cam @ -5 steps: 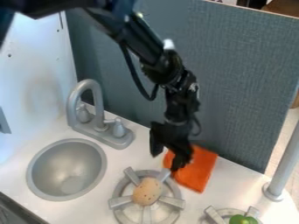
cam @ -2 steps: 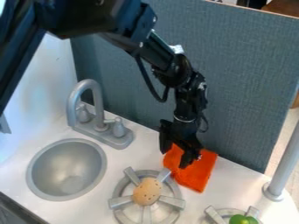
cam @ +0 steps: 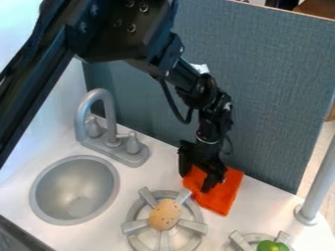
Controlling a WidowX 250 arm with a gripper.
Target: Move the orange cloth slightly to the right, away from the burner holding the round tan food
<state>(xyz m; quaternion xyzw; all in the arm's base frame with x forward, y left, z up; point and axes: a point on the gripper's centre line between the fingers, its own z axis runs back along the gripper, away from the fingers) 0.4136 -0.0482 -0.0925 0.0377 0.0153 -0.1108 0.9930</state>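
camera view | jaws wide apart, empty | partly hiding orange cloth [cam: 224, 195] | contact unclear | green item [cam: 267, 246] cut off below

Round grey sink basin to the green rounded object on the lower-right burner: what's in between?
Grey spoked burner with a speckled tan egg-shaped object on it, then white counter; camera view.

We observe an orange cloth [cam: 224, 196], a tan, dark-speckled egg-shaped object [cam: 165, 214], a grey sink basin [cam: 74, 190], a white counter [cam: 140, 177] and a woven-textured blue-grey panel [cam: 274, 93].
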